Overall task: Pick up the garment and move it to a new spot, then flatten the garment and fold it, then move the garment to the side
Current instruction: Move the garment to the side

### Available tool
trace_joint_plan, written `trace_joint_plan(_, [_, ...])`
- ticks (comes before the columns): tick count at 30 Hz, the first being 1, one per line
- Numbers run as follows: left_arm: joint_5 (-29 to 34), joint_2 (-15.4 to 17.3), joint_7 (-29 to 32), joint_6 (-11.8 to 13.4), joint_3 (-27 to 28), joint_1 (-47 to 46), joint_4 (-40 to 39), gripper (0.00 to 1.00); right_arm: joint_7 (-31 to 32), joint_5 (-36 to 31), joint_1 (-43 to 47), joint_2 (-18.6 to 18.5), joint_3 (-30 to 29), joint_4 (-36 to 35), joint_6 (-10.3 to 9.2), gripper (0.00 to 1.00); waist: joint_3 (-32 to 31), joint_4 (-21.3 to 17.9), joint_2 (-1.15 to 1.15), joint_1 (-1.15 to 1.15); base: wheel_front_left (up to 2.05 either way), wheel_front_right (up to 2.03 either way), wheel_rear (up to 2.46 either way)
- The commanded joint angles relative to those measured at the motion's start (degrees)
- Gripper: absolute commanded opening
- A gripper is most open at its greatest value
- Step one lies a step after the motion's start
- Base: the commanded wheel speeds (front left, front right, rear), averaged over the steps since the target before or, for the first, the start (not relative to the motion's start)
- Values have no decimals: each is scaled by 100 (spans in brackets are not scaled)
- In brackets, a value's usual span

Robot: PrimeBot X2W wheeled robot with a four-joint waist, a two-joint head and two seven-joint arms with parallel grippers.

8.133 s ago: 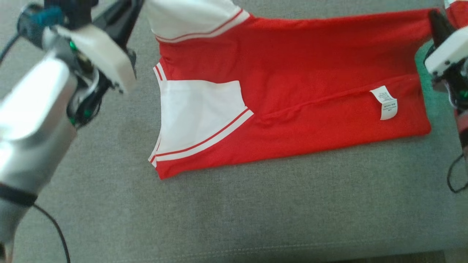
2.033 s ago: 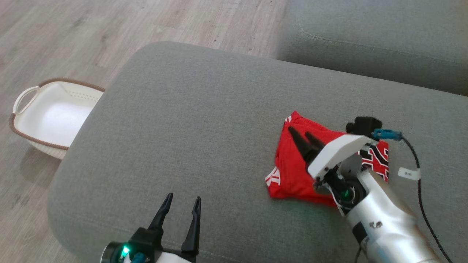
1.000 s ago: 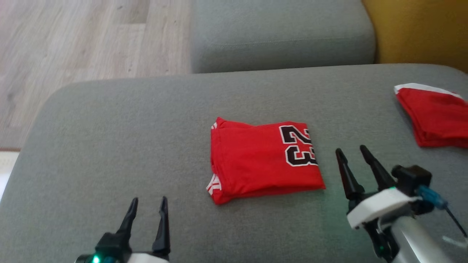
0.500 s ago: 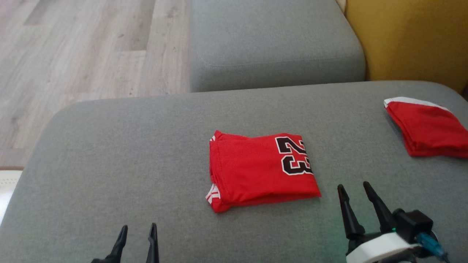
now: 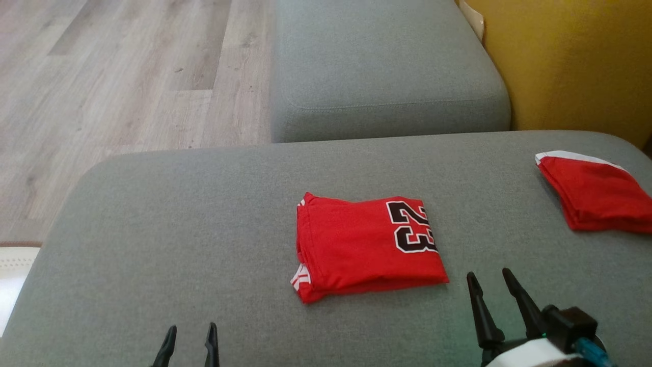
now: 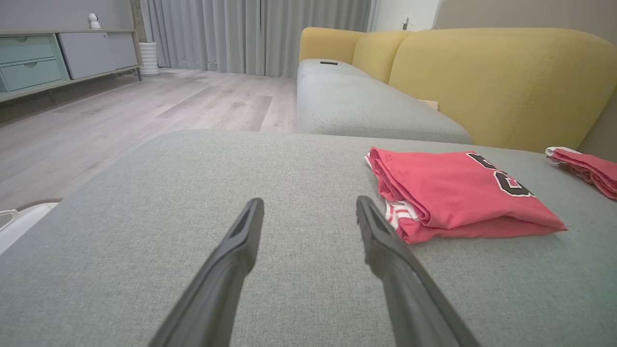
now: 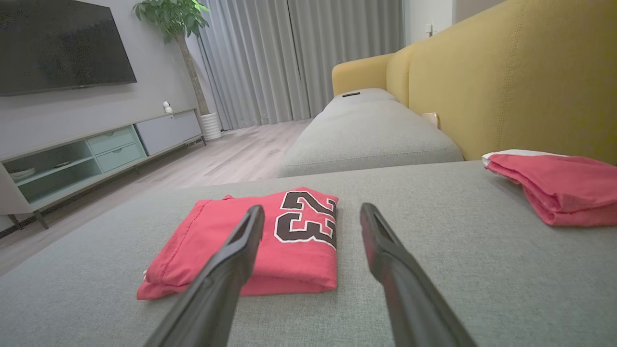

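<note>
The folded red garment (image 5: 356,250) shows "23" in black, white-edged numerals; left pincer (image 5: 191,327) and right pincer (image 5: 488,273) gape wide, empty.

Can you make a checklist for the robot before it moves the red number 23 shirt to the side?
1. Is the red 23 jersey folded and lying flat on the grey cushion: ok.
2. Is the left end effector open and holding nothing: ok.
3. Is the right end effector open and holding nothing: ok.
4. Is the jersey gripped: not ok, both are apart from it.
5. Is the other folded red garment out of the way: ok, apart at the right.
6. Will the folds hold when lifted: cannot tell.
</note>
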Motion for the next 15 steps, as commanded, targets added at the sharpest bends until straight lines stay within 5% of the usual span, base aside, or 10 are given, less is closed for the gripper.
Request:
trace_joint_plan(1, [7,-47,-70,2,214,-213,-210,100,-63,-64,-161,-6,106,-153,39,100,-2,1,0,0,0,0,0])
trace_joint_plan(15, [4,-47,-70,-26,204,-225,-178,100,-63,-34,-170,45,127,-113,39,100,52,93,0,0,0,0,0])
